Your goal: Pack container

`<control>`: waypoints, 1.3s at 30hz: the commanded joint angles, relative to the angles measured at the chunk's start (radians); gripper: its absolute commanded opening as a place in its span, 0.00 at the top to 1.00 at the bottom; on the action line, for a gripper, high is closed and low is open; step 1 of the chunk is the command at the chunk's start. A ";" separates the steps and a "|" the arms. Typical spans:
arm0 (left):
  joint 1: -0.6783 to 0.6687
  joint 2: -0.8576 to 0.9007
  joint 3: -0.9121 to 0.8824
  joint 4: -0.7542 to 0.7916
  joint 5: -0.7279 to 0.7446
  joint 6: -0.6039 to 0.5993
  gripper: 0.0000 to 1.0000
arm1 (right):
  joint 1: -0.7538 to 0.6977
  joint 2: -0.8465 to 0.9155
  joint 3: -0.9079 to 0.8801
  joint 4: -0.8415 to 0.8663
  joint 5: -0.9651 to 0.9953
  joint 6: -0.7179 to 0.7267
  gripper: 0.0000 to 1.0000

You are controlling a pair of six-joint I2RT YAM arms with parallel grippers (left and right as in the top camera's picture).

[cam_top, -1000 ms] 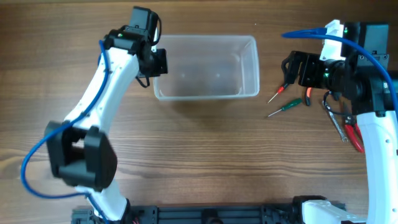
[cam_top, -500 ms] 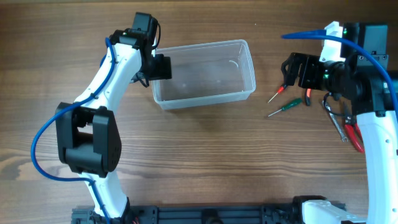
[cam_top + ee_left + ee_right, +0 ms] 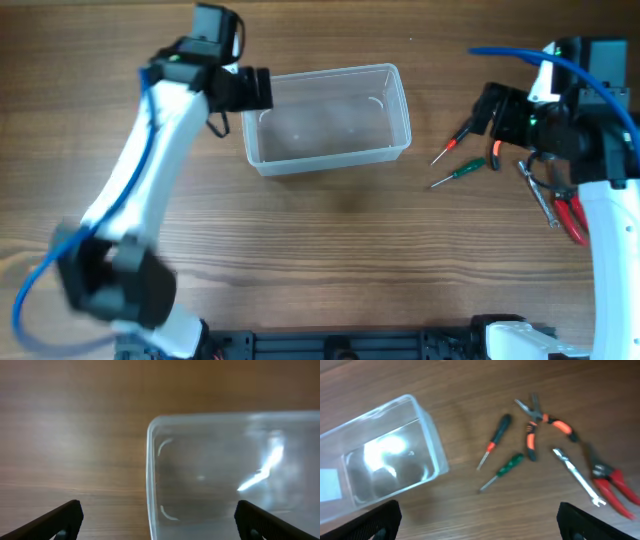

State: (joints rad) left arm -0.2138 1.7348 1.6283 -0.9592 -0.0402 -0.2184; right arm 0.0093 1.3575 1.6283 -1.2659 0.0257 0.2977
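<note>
Container (image 3: 330, 120) sits at 12 o'clock on the table (image 3: 330, 250), empty, long axis roughly 9-to-3, slightly skewed. Left gripper (image 3: 157, 510) is at its 9 o'clock short end, fingers spread wide, gripping nothing. Right gripper (image 3: 479, 510) is also wide open and empty, over the tools at the container's 3 o'clock. Your right arm is nearer them, so I'd pick with it. Green screwdriver (image 3: 507, 466) and black-handled screwdriver (image 3: 496, 435) lie closest to the tub, shafts 8-to-2, tips toward it. Pliers (image 3: 540, 422), spanner (image 3: 572, 476) and red-handled cutters (image 3: 612, 485) lie beyond. Set the fingers across the shaft
</note>
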 commanded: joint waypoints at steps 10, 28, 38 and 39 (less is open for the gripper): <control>0.238 -0.301 0.015 -0.085 -0.012 -0.006 0.00 | -0.251 0.059 0.089 -0.207 0.026 0.088 0.00; 0.271 -0.298 0.015 -0.101 -0.002 -0.059 0.00 | -0.180 0.359 -0.313 0.149 -0.183 0.600 0.00; 0.271 -0.298 0.015 -0.116 -0.002 -0.058 0.00 | -0.107 0.362 -0.393 0.246 -0.126 0.926 0.00; 0.271 -0.298 0.015 -0.116 -0.002 -0.058 0.00 | -0.107 0.362 -0.393 0.253 -0.117 0.939 0.00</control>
State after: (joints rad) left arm 0.0528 1.4315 1.6413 -1.0737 -0.0437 -0.2680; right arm -0.1051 1.7168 1.2438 -1.0260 -0.1303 1.1481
